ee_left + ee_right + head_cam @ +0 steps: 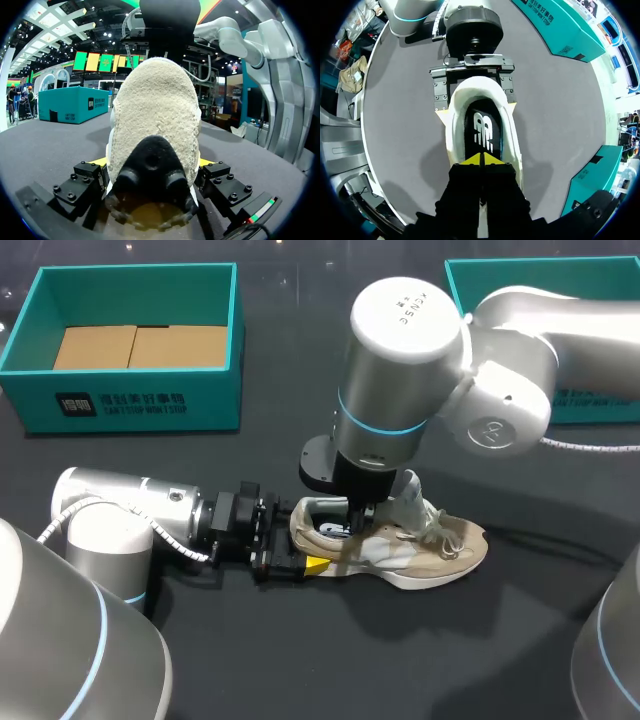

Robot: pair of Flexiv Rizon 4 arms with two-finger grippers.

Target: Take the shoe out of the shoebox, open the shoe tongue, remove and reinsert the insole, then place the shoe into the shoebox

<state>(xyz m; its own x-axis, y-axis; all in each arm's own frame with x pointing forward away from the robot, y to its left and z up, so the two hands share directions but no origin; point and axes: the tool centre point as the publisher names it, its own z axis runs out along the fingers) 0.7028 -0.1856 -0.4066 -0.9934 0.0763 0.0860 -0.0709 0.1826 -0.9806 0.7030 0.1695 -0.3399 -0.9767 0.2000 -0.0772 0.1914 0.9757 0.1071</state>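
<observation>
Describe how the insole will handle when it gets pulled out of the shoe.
The insole looks thin and flat, so it is probably light and floppy, likely bending as it clears the collar. It sits snug inside the shoe, so it may drag; the left gripper, shut on the heel, should hold the shoe steady.

Bright light falls from above on the flat dark table [300, 670]. The beige fabric shoe [450, 550] drops a soft shadow, and my round silver right arm [405, 315] shines white.
</observation>
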